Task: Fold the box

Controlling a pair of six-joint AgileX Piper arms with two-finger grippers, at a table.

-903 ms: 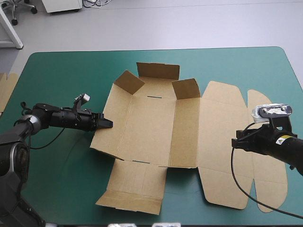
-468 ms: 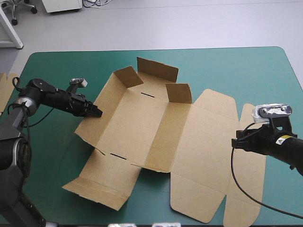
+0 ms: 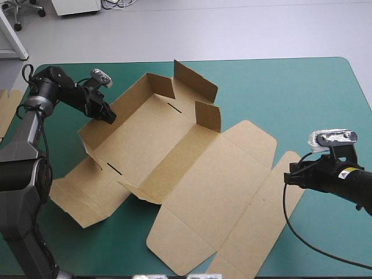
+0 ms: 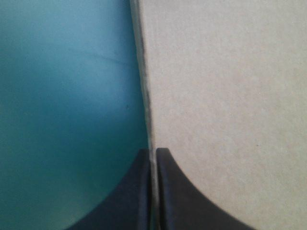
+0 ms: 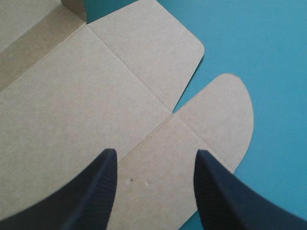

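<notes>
The teal-green desk (image 3: 290,87) carries the brown box (image 3: 174,151), which lies slantwise across its middle as an open tray. Its walls stand raised toward the desk's far left, and the lid lies flat, reaching toward the near right. The left fingers (image 4: 132,191) are pressed all but together, pinching the top edge of the tray's raised left wall. The right fingers (image 5: 91,191) are spread wide and grip nothing, with the lid's rounded end flap ahead of them. A strip of more brown board (image 3: 7,110) shows at the desk's left edge.
</notes>
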